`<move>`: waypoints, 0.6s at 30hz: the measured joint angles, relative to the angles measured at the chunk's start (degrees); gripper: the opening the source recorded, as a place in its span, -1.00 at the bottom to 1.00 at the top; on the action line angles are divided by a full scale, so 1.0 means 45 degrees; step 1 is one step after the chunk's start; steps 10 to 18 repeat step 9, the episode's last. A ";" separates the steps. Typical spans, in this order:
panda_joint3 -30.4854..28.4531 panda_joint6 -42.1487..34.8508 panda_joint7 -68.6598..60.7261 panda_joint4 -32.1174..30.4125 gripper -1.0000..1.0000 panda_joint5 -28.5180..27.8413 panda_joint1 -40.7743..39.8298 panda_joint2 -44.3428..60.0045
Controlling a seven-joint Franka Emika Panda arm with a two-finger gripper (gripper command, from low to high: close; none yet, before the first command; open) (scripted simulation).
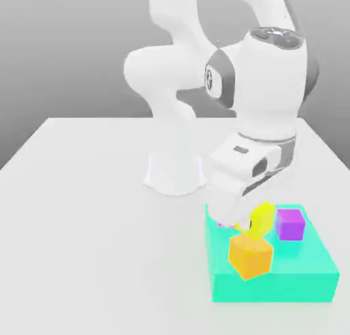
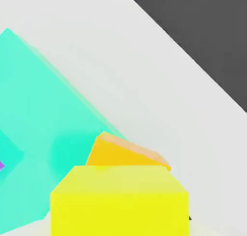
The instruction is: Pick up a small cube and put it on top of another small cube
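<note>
Small yellow cube (image 1: 262, 219) is held clamped in the gripper (image 1: 254, 221), tilted, above the teal platform (image 1: 301, 275). Orange cube (image 1: 250, 255) sits just below; purple cube (image 1: 290, 224) beside.

An orange cube (image 1: 250, 254) is sitting at the front edge of a flat turquoise slab (image 1: 301, 282), which is lying on the white bench (image 1: 89, 224) toward the near edge at the exterior view's right.
</note>
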 joint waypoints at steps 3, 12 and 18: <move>0.0000 0.0000 0.0000 0.0000 1.00 0.0000 -0.0002 0.0000; 0.0027 -0.1309 0.0145 0.0255 1.00 -0.0185 -0.0045 -0.1070; 0.0027 -0.1309 0.0145 0.0255 1.00 -0.0185 -0.0045 -0.1070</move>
